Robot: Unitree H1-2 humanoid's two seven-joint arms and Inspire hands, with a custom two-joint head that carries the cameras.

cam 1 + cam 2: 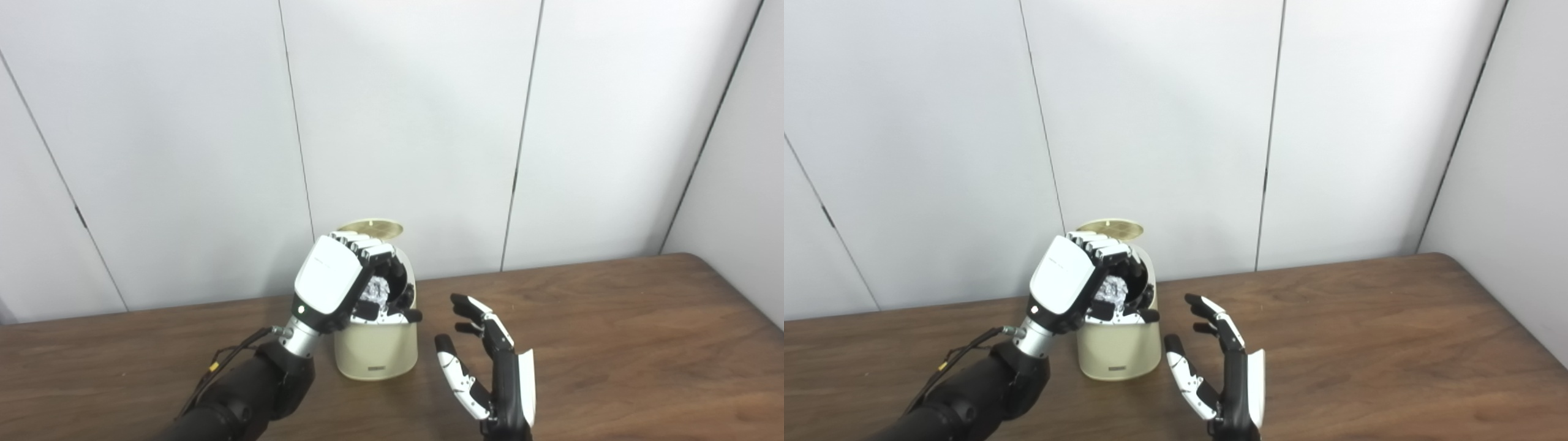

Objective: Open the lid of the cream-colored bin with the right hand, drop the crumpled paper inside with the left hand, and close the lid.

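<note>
A dark forearm with a loose cable (229, 355) running along it is seen entering from the lower left, over the wooden surface (612, 343). At its end, the left robot hand (343, 283) is held raised over the mouth of the cream-colored bin (375, 352), its white back turned toward the camera. Its fingers (361, 244) are curled inward, and the crumpled paper (375, 290), silvery white, is pinched within them, just above the bin's opening and not yet released. The bin is placed upright on the surface, near the pale panelled wall (404, 122) behind it. Its round lid (371, 228) is seen swung up and standing open behind the left robot hand, with its golden underside showing. To the right of the bin, the right robot hand (490, 367) is held apart from it, just above the surface, with nothing in it. Its palm is turned toward the bin, and its fingers (471, 306) are spread and pointed upward, with the thumb (450, 361) set off toward the bin.
</note>
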